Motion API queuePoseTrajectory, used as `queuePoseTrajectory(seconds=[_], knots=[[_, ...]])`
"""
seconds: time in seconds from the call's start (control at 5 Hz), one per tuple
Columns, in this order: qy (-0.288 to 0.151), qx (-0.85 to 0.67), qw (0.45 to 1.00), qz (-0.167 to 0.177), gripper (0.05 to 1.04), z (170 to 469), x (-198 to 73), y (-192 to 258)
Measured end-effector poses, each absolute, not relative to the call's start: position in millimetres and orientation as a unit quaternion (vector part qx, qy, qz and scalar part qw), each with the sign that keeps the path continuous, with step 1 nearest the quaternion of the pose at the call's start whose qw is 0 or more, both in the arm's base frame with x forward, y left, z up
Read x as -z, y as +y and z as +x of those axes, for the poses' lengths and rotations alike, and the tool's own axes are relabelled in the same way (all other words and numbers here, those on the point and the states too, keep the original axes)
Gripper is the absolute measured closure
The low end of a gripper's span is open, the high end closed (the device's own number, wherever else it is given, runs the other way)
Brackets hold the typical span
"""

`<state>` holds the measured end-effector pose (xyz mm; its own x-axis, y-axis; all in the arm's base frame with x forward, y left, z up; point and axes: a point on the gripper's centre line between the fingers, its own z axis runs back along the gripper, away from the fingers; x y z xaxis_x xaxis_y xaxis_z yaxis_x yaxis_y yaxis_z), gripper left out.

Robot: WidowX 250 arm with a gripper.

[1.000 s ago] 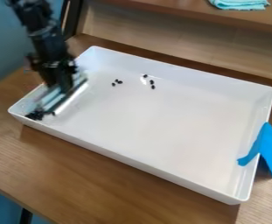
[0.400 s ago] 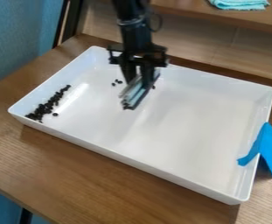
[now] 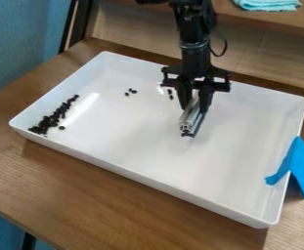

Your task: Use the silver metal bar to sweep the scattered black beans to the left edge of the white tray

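Gripper (image 3: 196, 100) pinches grooved metal bar (image 3: 191, 117) over white tray (image 3: 223, 166), right of ctr.; bar's lower edge poss. touching tray floor, hard to tell. Dark beans (image 3: 53, 117), approx. a row, inside tray's L end.

The arm (image 3: 186, 22) is black all over, with blocky, angular parts up high and a slimmer, rounded wrist (image 3: 195, 56) just above the gripper (image 3: 194, 106), ringed by a greyish band (image 3: 193, 44). A thin black cable (image 3: 224, 48) loops out beside the wrist. The gripper has a wide, notched black crosspiece (image 3: 221, 85) and two dark, narrow fingers (image 3: 207, 99) below it.
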<state>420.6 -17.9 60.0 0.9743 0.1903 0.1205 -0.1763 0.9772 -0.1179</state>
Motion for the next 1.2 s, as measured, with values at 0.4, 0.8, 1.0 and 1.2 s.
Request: queuePoseTrajectory(seconds=[0.4,0.8,1.0,1.2], knots=[[-0.068,-0.12,0.99,-0.042,0.708,430,-51,-13],[-0.072,-0.14,0.986,-0.045,0.708,437,-50,27],[-0.076,-0.142,0.986,-0.045,0.708,441,-48,47],[-0.083,-0.141,0.986,-0.044,0.708,451,-43,58]])
